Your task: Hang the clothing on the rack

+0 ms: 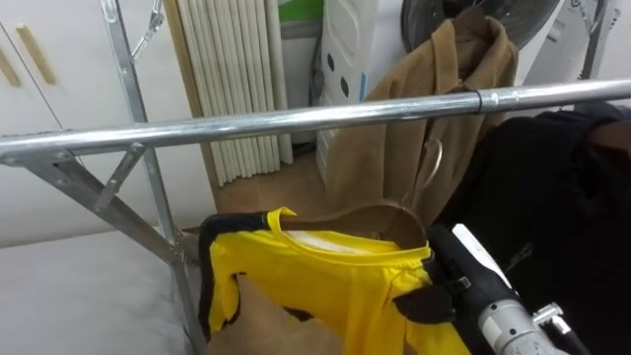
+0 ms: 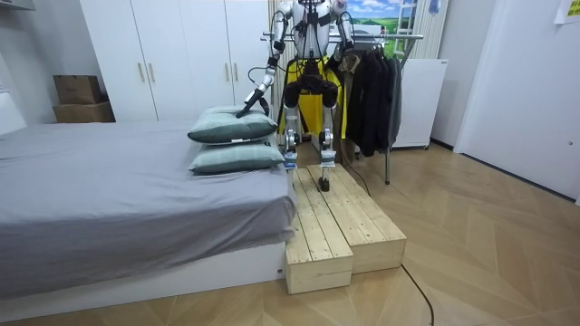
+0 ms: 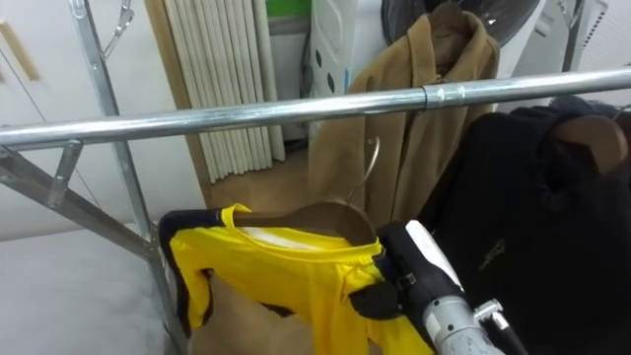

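Note:
A yellow shirt [image 1: 325, 276] with dark trim hangs on a wooden hanger [image 1: 380, 219]. My right hand [image 1: 426, 299] is shut on the shirt's shoulder over the hanger's end and holds both below the metal rail [image 1: 296, 120]. The hanger's wire hook [image 1: 434, 163] points up and stops just under the rail, in front of a brown coat [image 1: 444, 89] that hangs there. In the room view I stand on a wooden platform [image 2: 335, 226] facing the rack, with my left hand [image 2: 246, 111] stretched low toward the bed's pillows [image 2: 231, 131].
Black garments [image 1: 552, 217] crowd the rail at the right. The rack's slanted brace and post [image 1: 148, 187] stand at the left, with the grey bed [image 1: 69, 296] beside them. White slats [image 1: 237, 79] and a white washing machine are behind the rack.

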Available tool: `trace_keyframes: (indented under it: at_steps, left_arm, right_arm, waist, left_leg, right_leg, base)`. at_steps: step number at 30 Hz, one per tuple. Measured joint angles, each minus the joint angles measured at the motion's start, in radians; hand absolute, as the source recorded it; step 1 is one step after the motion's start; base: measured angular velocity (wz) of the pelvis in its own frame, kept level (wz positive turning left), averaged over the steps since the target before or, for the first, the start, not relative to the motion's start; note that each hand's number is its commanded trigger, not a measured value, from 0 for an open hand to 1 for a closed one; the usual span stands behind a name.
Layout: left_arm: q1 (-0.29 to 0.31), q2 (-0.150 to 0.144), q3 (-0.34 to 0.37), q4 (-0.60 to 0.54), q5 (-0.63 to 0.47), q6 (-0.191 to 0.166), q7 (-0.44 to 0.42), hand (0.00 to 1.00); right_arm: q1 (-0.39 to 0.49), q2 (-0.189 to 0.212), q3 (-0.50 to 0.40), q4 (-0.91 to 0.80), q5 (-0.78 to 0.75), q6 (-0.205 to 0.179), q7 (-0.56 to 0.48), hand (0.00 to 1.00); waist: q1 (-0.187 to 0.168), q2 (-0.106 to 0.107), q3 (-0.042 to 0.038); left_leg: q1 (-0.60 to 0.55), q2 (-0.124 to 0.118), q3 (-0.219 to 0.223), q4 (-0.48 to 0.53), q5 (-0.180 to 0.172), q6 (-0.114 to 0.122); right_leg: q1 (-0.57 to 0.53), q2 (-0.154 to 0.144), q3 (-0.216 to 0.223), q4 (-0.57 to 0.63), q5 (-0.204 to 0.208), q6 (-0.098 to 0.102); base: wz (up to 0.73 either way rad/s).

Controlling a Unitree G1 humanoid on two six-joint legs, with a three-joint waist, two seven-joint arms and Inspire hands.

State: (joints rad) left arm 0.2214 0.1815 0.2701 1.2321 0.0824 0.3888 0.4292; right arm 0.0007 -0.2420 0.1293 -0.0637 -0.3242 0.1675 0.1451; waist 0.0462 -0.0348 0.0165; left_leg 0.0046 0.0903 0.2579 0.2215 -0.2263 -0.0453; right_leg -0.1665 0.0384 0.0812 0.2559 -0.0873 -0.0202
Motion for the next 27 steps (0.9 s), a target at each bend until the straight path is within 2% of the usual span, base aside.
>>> trace_keyframes:
  at_steps: [3, 10, 15, 19, 27]
  left_arm:
    - [-0.003, 0.002, 0.0, -0.013, 0.006, -0.001, 0.004, 0.0]
    - [-0.006, 0.003, 0.0, -0.013, 0.008, -0.004, 0.014, 0.0]
    - [-0.007, 0.003, 0.002, -0.013, 0.05, -0.01, 0.014, 0.0]
    - [-0.007, 0.005, 0.003, -0.013, 0.05, -0.01, 0.014, 0.0]
    - [-0.007, 0.025, 0.001, -0.014, 0.049, -0.01, -0.002, 0.0]
  right_arm:
    - [-0.003, 0.0, 0.001, 0.0, -0.028, 0.0, 0.011, 1.0]
    - [-0.028, -0.001, 0.003, -0.011, -0.038, 0.0, 0.022, 1.0]
    - [-0.035, -0.035, 0.003, -0.074, -0.045, 0.0, 0.055, 1.0]
    - [-0.06, -0.035, 0.003, -0.098, -0.064, 0.0, 0.081, 1.0]
    - [-0.077, -0.034, 0.007, -0.117, -0.246, 0.009, 0.099, 1.0]
  waist:
    - [0.019, -0.001, -0.0007]
    - [0.022, -0.002, -0.0014]
    - [0.047, -0.011, -0.0068]
    - [0.047, -0.015, -0.007]
    - [0.048, -0.034, -0.006]
  left_leg:
    - [0.004, 0.0, -0.01, -0.001, 0.0, 0.0]
    - [0.005, 0.0, -0.017, -0.002, 0.0, 0.0]
    - [0.008, 0.0, -0.015, -0.003, 0.0, 0.0]
    - [0.011, 0.0, -0.017, -0.002, 0.0, 0.0]
    - [0.011, 0.0, -0.018, -0.001, 0.0, 0.0]
  right_leg:
    - [0.01, 0.0, -0.005, -0.01, 0.0, 0.0]
    - [0.017, -0.001, -0.01, -0.018, 0.0, 0.0]
    - [0.019, -0.001, -0.011, -0.015, 0.001, -0.001]
    - [0.024, -0.002, -0.011, -0.016, 0.001, -0.001]
    - [0.026, -0.001, -0.012, -0.016, 0.0, -0.001]
  base:
    - [0.1]
    - [0.03]
    - [-0.01]
    - [0.0]
    - [0.0]
